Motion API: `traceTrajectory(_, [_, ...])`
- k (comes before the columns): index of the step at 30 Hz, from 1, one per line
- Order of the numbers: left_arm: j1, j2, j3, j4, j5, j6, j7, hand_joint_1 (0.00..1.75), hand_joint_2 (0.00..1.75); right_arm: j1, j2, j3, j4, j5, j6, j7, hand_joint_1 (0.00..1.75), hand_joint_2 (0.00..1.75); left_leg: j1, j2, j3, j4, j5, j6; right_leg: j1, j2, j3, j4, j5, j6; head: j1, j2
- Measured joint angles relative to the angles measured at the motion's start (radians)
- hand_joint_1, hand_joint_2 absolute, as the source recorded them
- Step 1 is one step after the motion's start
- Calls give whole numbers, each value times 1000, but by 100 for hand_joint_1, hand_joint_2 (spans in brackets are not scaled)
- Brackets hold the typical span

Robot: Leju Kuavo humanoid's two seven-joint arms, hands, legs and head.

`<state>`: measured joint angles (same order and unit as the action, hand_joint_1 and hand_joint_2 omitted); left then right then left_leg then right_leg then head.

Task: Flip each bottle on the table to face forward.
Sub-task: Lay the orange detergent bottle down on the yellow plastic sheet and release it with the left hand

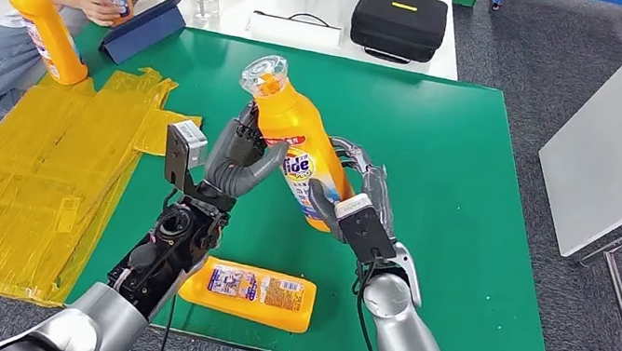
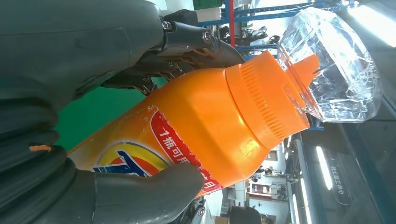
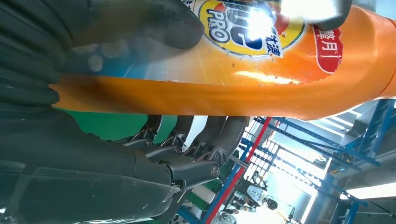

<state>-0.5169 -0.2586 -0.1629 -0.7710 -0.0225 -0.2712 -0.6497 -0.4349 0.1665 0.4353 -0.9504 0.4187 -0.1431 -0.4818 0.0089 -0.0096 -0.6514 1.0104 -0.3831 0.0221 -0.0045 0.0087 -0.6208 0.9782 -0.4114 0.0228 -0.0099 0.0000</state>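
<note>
Above green desk (image 1: 479, 164), left robot hand (image 1: 239, 159) and right robot hand (image 1: 360, 197) both clamp tilted orange bottle (image 1: 297, 150); second bottle (image 1: 255, 294) lies flat near desk's front edge.

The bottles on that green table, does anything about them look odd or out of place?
One orange bottle lies flat on the green table near the front edge, back label up. The left hand and right hand hold another bottle tilted.
</note>
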Motion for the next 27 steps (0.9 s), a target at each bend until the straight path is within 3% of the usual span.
traceTrajectory(7, [0,0,0,0,0,0,0,175,175,3,0,-1,-5,0,0,1,175,175,0,0,0,0,0,0,0,0,0,0,0,0,0,0])
traceTrajectory(11, [0,-2,0,0,1,4,5,175,175,10,0,-7,-16,16,-6,14,0,175,0,0,0,0,0,0,0,0,0,0,0,0,0,0])
traceTrajectory(18, [0,-8,1,0,3,43,13,175,175,41,-2,-32,-74,60,-65,36,0,175,0,0,0,0,0,0,0,0,0,0,0,0,0,0])
traceTrajectory(27, [0,-2,43,0,29,134,16,175,175,88,-17,-38,-200,62,-74,20,0,175,0,0,0,0,0,0,0,0,0,0,0,0,0,0])
